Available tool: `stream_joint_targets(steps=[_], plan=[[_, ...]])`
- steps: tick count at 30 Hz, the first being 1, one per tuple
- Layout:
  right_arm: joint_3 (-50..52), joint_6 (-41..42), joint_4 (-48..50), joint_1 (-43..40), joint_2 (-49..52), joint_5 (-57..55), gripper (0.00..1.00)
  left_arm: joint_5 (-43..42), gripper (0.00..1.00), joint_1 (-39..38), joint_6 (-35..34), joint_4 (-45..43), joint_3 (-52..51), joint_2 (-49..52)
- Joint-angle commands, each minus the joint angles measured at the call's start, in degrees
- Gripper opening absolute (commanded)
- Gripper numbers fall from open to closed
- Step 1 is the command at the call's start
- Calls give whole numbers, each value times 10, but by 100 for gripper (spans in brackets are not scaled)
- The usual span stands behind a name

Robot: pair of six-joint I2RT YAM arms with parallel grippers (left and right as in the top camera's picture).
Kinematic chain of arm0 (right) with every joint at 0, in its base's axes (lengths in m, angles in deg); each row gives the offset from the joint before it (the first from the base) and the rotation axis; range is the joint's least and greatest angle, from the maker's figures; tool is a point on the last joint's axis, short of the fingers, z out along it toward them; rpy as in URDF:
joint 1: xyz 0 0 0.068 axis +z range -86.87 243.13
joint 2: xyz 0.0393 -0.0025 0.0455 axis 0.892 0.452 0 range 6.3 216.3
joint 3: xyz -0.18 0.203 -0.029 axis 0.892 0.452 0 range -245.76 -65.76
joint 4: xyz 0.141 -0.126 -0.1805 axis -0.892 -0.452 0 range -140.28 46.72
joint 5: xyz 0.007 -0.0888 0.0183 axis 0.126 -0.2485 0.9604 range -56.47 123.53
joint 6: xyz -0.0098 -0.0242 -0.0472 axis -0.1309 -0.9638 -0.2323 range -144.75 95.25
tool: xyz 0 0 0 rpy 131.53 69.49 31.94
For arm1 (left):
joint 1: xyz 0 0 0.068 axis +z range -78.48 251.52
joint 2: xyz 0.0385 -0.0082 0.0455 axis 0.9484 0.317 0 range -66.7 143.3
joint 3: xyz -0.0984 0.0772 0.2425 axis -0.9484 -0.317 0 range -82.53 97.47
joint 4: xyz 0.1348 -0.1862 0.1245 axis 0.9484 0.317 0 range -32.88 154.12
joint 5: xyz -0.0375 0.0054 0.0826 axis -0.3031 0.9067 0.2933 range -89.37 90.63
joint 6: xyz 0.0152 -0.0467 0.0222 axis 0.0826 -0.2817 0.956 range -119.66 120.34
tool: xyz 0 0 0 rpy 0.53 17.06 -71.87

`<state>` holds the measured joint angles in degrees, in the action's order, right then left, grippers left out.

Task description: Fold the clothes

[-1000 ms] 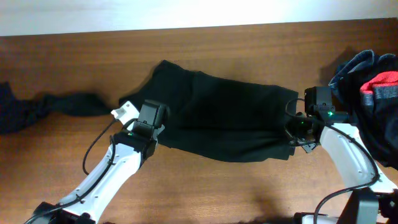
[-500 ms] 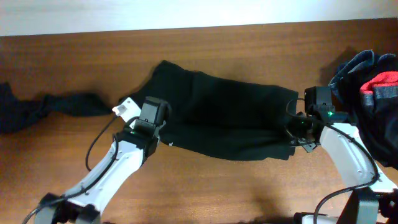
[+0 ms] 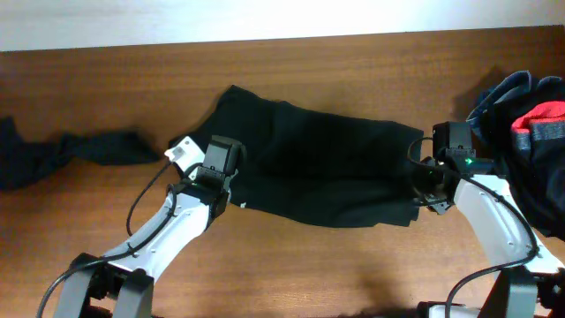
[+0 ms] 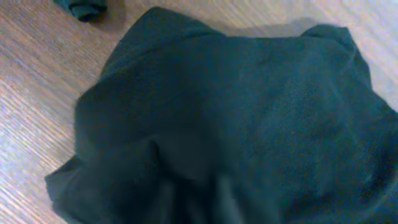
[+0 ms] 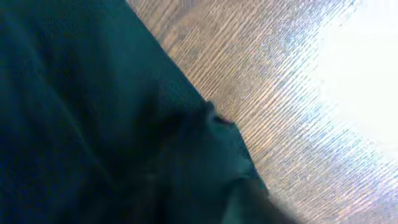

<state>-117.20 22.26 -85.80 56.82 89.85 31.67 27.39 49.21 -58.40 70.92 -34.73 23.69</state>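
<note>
- Centre of the overhead frame: the black top (image 3: 327,168), spread in a wide band on the brown wooden table (image 3: 353,62), long side running left to right, upper-left corner rising to a point.
- At the band's lower-left edge: the left gripper (image 3: 228,170), just above the cloth, its white arm reaching in from the lower left of the frame.
- At the band's right end, low on that edge: the right gripper (image 3: 418,184), arm coming up from the lower right corner.
- Left wrist view: rumpled black top (image 4: 249,106) filling most of the frame, wood grain showing at left and top, blurred dark shapes along the bottom edge. Cannot tell whether the fingers stand apart, press together or pinch the fabric.
- Right wrist view: an edge of the black top (image 5: 74,93) crossing the frame on a slant, bare wood at upper right. Finger position likewise impossible to make out.
- Far left of the overhead frame: a dark garment (image 3: 97,146), twisted like a rope, its near end almost touching the top.
- Right edge: a pile of clothes (image 3: 521,97), grey-blue and dark folds around a red patch, just beside the right arm.
</note>
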Motion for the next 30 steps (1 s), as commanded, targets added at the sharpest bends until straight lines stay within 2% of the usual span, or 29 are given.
stream_joint_targets(steps=[1,4,5,10,12,18,25,30], plan=[[-6,-3,6,3,2,-18,68,23,65,3,6,-3,9,5],[-6,-3,9,3,2,-18,70,33,95,4,32,-10,9,5],[-6,-4,10,3,2,-18,70,31,99,4,57,-18,9,5],[-12,-65,23,3,2,-12,72,28,99,4,161,-20,29,5],[-19,-82,21,3,2,-2,73,19,99,4,183,-3,46,5],[-45,-162,12,3,2,44,98,-27,99,5,228,53,107,5],[-135,-340,-78,3,2,100,99,-109,99,5,424,133,209,5],[-226,-359,-134,3,2,98,99,-161,99,20,487,244,322,7]])
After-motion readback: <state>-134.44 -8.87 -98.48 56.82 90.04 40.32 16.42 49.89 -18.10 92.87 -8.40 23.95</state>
